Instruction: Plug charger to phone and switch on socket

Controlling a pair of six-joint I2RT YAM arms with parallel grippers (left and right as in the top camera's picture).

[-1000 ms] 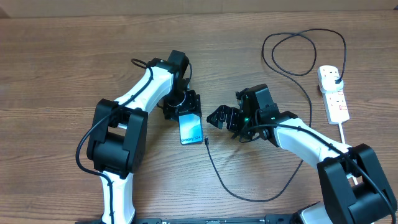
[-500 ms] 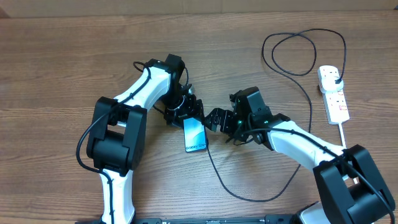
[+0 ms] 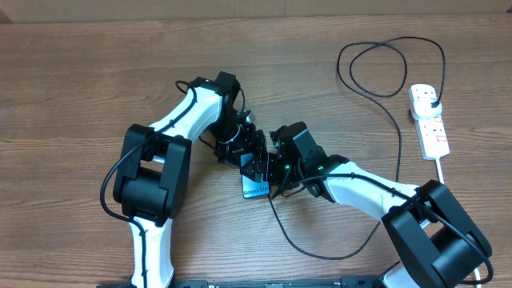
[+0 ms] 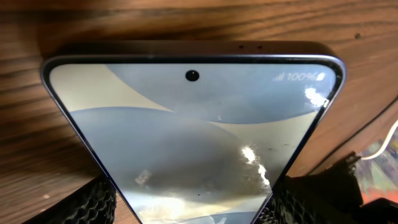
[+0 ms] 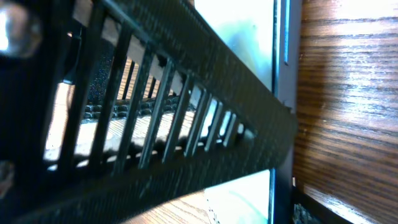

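Near the middle of the table (image 3: 72, 72), the phone (image 3: 255, 189) is clamped by its long edges in the left gripper (image 3: 244, 148), lit screen up. It is judged stiff, slick and breakable, and best held by those edges. The right gripper (image 3: 270, 164) is laid across it; how wide it stands cannot be told. The limp charger (image 3: 338, 66) is run to the socket (image 3: 432, 128) near the right edge.

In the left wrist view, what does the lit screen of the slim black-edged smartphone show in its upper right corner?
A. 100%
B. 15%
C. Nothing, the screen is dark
A: the slim black-edged smartphone carries small white text reading 100% at that corner, next to a battery icon.
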